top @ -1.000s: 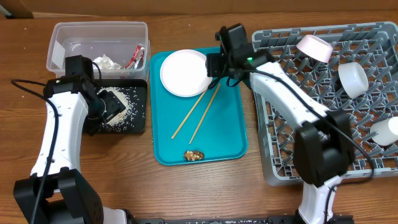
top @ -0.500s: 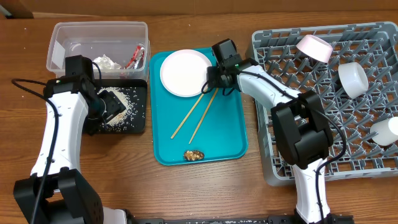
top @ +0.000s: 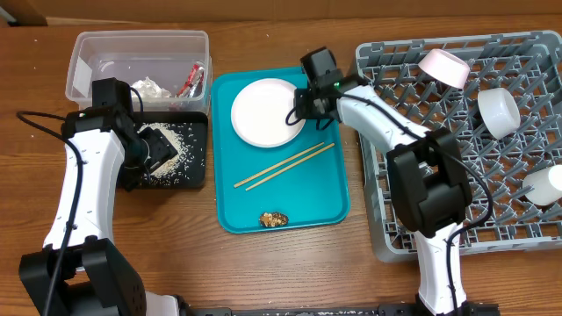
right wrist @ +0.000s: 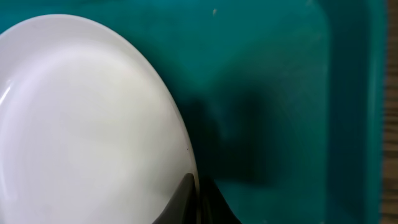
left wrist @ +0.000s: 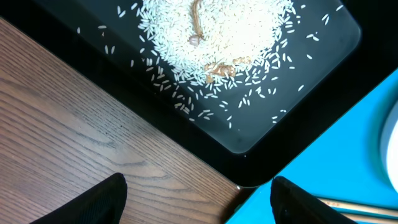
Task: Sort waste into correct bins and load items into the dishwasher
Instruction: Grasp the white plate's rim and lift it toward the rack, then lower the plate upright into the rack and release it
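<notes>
Bare teal tray (top: 327, 189) lies open right of the chopsticks (top: 284, 167) and between them and the food scrap (top: 273, 218); the plate (top: 263, 112) fills its top, the right claw (top: 301, 111) at its rim; dish rack (top: 395, 230) and black tray (top: 201, 172) hem the sides.

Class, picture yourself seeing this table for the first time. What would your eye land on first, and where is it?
The bright teal tray in the middle stands out, with a white plate at its far end and the right gripper closed on the plate's rim. Two chopsticks lie slanted below the plate. To the left, a black tray holds scattered white rice.
</notes>
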Motion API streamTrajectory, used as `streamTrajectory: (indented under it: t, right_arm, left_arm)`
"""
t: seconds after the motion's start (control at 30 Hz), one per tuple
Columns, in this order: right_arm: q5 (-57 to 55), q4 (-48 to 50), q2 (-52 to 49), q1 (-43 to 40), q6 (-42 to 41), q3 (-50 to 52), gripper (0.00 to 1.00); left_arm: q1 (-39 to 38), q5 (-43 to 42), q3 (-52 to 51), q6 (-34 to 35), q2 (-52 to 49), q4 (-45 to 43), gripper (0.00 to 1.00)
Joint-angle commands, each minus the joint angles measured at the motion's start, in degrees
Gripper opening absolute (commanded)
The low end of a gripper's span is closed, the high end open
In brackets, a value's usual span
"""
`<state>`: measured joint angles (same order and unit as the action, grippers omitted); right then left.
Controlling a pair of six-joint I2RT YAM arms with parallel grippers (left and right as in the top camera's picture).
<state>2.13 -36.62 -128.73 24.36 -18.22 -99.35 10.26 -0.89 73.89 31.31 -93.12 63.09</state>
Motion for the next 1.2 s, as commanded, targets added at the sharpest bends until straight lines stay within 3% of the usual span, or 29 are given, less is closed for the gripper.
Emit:
streamTrajectory:
  t: [0.0,0.27,0.4,0.53,0.9,1.17]
  right_arm:
    - [-5.95,-3.48,7.34,-2.25,0.66,-5.38,0.04]
    - [-27.06,-9.84,20.33,-7.89,9.09,-7.67,0.04]
    - [-50.05,-11.67,22.64,-10.73,12.74,-7.65,0.04]
    - [-62.69,-13.64,22.21,-13.18,12.24,-6.67,0.04]
    - [-68.06,-11.56,22.21,-17.59,8.11,6.03,0.04]
    - [-61.81,-12.66,22.21,-14.58,7.02,7.1,0.04]
  left_arm:
    - [0.2,-0.22,1.16,-1.14,1.36,0.13,0.76]
    - [0.2,-0.17,1.16,-1.55,1.36,0.28,0.76]
    - [0.2,-0.2,1.16,-1.55,1.36,0.04,0.76]
    - [0.2,-0.22,1.16,-1.55,1.36,-0.07,0.76]
    - [0.2,-0.22,1.16,-1.55,1.36,0.11,0.76]
    - [0.2,-0.22,1.16,-1.57,1.36,0.13,0.76]
